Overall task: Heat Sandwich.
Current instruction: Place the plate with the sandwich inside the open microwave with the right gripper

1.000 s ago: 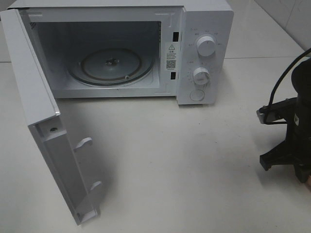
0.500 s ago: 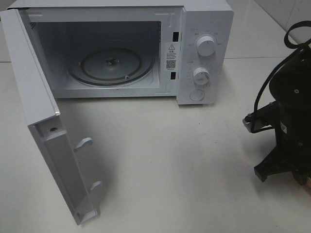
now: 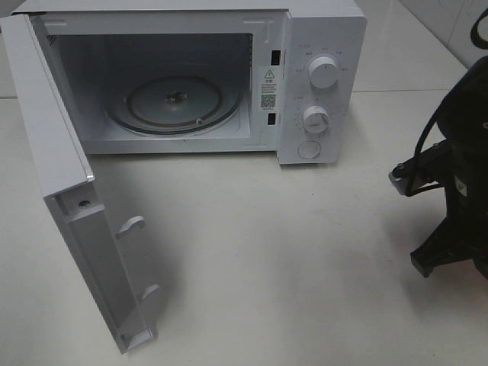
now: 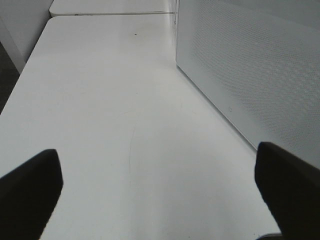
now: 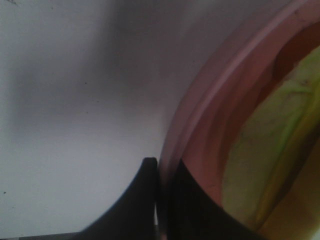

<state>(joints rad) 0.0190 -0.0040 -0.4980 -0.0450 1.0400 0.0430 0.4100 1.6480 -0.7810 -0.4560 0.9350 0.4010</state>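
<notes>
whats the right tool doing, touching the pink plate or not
Touching. The right wrist view shows the right tool shut on the pink plate at its rim.

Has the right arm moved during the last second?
Yes. The right arm swung left toward the microwave, then eased partly back right, ending slightly nearer it than before.

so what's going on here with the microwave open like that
The microwave stands with its door swung open and nothing on the glass turntable. The right gripper is pinched shut on the rim of the pink plate that carries the sandwich, off to the microwave's right. The left gripper hangs open over the table, holding nothing.
</notes>
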